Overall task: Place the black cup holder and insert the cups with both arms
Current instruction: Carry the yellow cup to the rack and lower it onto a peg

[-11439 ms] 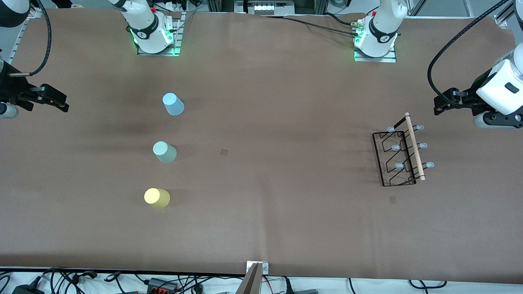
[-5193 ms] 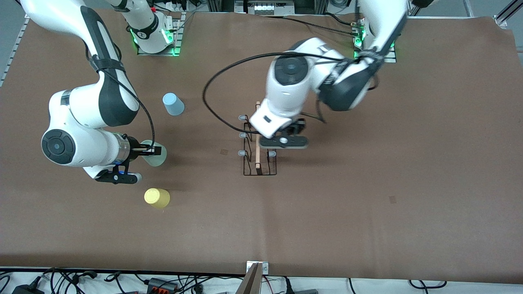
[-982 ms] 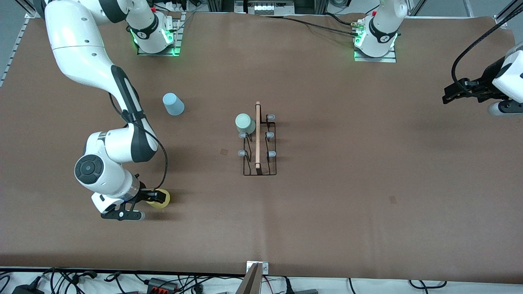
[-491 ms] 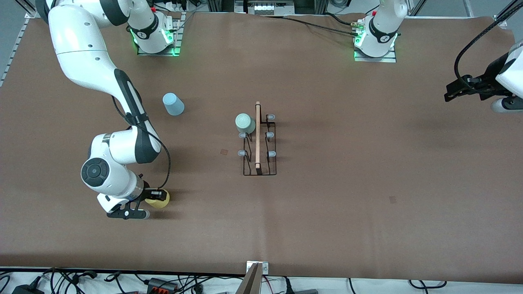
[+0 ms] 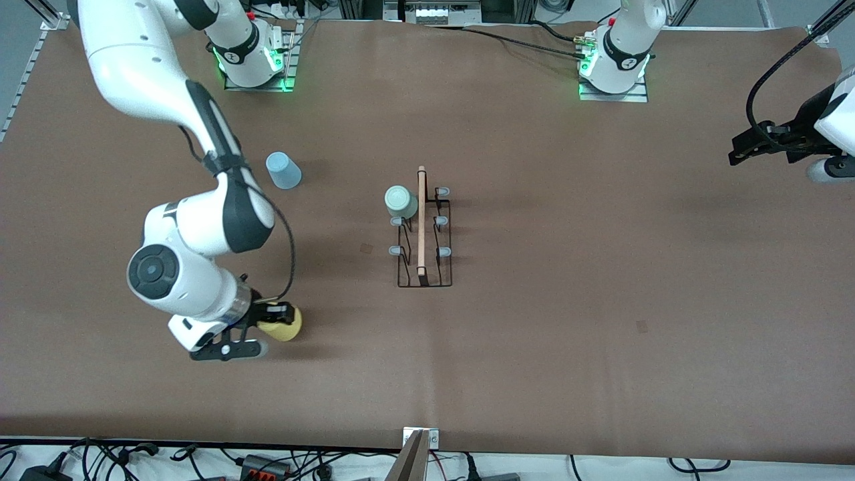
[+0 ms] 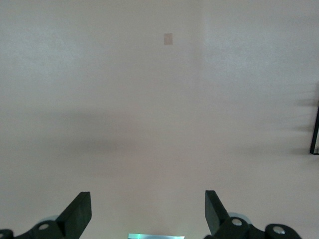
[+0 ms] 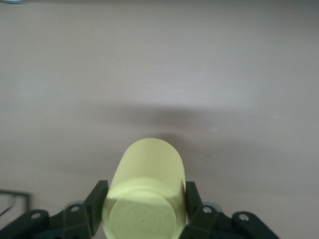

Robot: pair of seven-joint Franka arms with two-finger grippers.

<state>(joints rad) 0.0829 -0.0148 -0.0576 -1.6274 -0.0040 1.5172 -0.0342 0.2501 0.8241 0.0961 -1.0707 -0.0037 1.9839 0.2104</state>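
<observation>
The black cup holder (image 5: pixel 425 254) stands mid-table, its wooden rod on top. The pale green cup (image 5: pixel 399 200) sits upside down on one of its pegs at the end nearest the robots' bases. The light blue cup (image 5: pixel 283 170) stands upside down on the table toward the right arm's end. My right gripper (image 5: pixel 277 319) is shut on the yellow cup (image 5: pixel 283 323), held off the table; the right wrist view shows the yellow cup (image 7: pixel 145 196) between the fingers (image 7: pixel 94 206). My left gripper (image 5: pixel 741 151) is open and empty, waiting over the left arm's end of the table; the left wrist view shows its fingers (image 6: pixel 77 214) spread wide.
The brown table cover (image 5: pixel 568 267) spans the table. Small dark squares mark the cover (image 5: pixel 367 248) beside the holder and nearer the front camera toward the left arm's end (image 5: pixel 642 327). Cables lie along the front edge (image 5: pixel 267 461).
My right gripper has closed on the yellow cup, lifted it and carried it a little toward the holder. The left arm has barely moved.
</observation>
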